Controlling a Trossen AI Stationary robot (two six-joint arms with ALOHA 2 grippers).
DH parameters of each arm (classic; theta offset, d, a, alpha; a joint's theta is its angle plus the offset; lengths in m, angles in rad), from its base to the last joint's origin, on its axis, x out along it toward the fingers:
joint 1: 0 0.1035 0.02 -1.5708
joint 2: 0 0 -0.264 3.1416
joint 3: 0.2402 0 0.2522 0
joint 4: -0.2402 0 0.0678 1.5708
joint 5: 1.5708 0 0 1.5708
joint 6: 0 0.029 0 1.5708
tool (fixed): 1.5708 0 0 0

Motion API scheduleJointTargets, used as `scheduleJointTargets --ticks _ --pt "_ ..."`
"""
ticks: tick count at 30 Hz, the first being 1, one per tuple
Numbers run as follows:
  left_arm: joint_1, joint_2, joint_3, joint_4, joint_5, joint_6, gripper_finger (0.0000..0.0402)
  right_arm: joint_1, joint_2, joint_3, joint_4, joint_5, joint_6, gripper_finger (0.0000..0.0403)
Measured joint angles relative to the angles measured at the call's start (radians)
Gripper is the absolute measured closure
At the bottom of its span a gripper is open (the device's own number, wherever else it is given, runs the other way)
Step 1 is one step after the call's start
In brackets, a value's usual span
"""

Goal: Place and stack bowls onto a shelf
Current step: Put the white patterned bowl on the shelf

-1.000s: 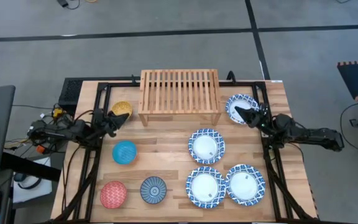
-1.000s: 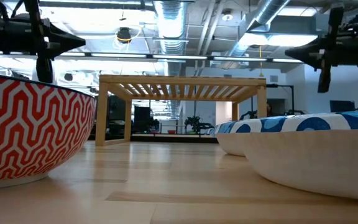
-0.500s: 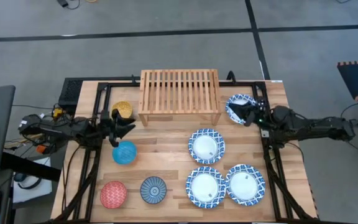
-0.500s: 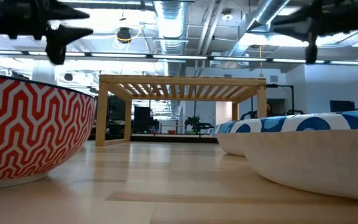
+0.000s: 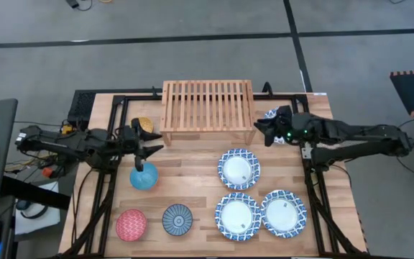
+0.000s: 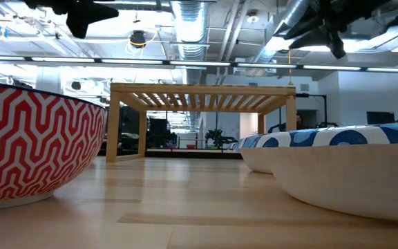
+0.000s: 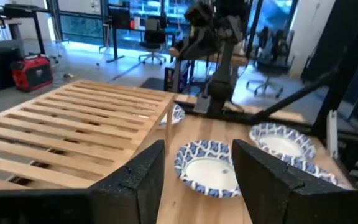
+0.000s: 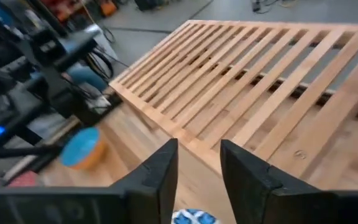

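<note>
From above, we are hovering our left gripper over the light blue bowl near the table's left edge, and our right gripper beside the shelf. In both wrist views, fingers are standing apart, empty. We should be centring over a rim before descending.

plank table – bare slatted shelf at the back, eight bowls (four patterned white) on the planks

Eight bowls, one shelf
</note>
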Motion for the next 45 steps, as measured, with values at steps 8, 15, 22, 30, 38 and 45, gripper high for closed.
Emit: scheduleJointTargets --ticks 8,15,22,30,38,45 --pt "0.000 0.061 0.026 0.026 -0.041 0.039 0.0230 -0.096 0.048 0.133 -0.270 0.000 -0.086 0.0199" --pt "0.000 0.163 0.027 0.134 -0.047 0.048 0.0230 -0.209 0.050 0.160 -0.498 -0.032 -0.086 0.0185" --pt "0.000 0.263 0.028 0.291 -0.083 0.077 0.0230 -0.291 0.069 0.159 -0.635 -0.051 -0.103 0.0184" --pt "0.007 0.314 0.073 0.314 -0.142 0.075 0.0230 -0.356 0.132 0.159 -0.641 -0.051 -0.263 0.0184" --pt "0.016 0.382 0.138 0.237 -0.187 0.147 0.0230 -0.390 0.186 0.202 -0.699 -0.053 -0.315 0.0184" --pt "0.079 0.455 0.139 0.278 -0.164 0.042 0.0230 -0.459 0.214 0.206 -0.790 -0.060 -0.319 0.0184"
